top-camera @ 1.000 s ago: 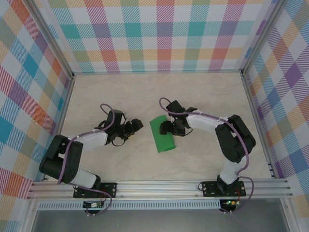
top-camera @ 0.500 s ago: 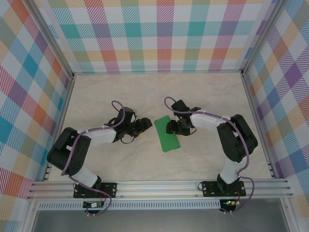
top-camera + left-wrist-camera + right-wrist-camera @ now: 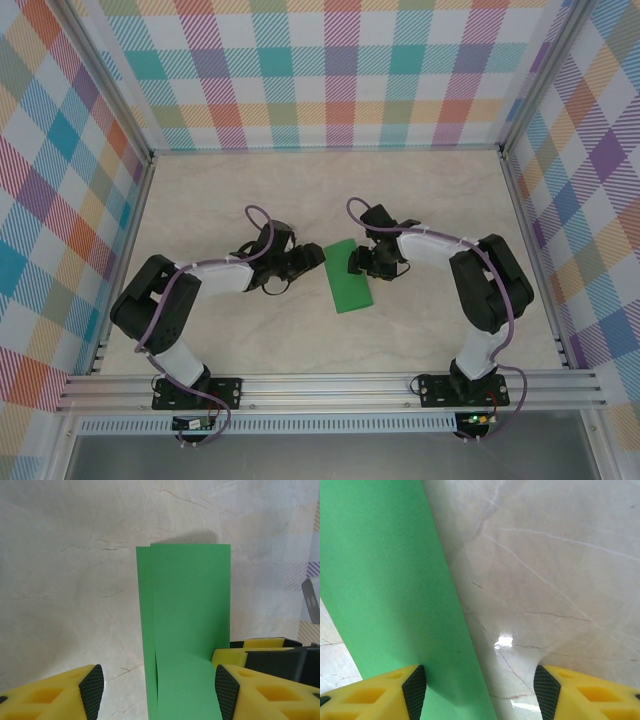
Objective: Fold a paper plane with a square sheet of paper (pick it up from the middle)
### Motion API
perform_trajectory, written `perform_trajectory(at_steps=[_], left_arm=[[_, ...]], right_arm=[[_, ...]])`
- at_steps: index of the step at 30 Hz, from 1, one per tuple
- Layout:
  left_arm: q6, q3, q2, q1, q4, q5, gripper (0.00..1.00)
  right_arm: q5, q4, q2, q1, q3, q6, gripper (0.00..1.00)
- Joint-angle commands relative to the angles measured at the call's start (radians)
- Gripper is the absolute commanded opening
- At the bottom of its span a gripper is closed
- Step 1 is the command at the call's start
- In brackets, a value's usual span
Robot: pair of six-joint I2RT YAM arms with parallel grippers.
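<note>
square sheet of paper (image 3: 348, 278) is lying folded in half, a narrow band near the middle of the worktop (image 3: 220, 200), a little toward the near edge and slanting from far-left to near-right. left gripper (image 3: 311, 261) is being held just beside its left long edge, right gripper (image 3: 356, 264) at its right long edge. both are being kept spread; nothing is being pinched. in the left wrist view the sheet (image 3: 190, 620) is lying flat between the spread fingers (image 3: 92, 690). a thin band of the lower layer is showing along one long edge, so the halves are not lying quite flush.

judged step: the half fold is being squared and set before the nose corners are turned in. it is likely being done well if the layers are being nudged flush first, one gripper is being used to pin the sheet, and the crease is being pressed slowly from the middle outward. thin paper is likely to skate on this smooth top.

against a second ago: the left arm is being brought in from well apart to just beside the sheet. the sheet is lying slightly further right.
</note>
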State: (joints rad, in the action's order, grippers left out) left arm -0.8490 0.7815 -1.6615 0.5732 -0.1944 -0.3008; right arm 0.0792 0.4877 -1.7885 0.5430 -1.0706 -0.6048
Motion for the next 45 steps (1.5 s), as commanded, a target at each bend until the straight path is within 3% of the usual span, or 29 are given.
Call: perform_trajectory(at_steps=[1,13,30,45], left_arm=[[0.0,0.03,-0.016,0.014,-0.022,0.023,0.62],[-0.015,0.101,-0.081,0.014,-0.005,-0.014,0.6],[-0.039,0.141,-0.134,0.014,0.003,-0.025,0.4],[-0.03,0.156,-0.166,0.014,-0.019,-0.073,0.29]], right_arm=[[0.011,0.01,-0.055,-0.003,-0.002,-0.01,0.65],[-0.065,0.055,-0.118,0.041,0.007,0.091,0.69],[-0.047,0.049,-0.199,0.044,-0.022,0.009,0.69],[-0.042,0.028,-0.213,0.044,-0.005,0.073,0.7]])
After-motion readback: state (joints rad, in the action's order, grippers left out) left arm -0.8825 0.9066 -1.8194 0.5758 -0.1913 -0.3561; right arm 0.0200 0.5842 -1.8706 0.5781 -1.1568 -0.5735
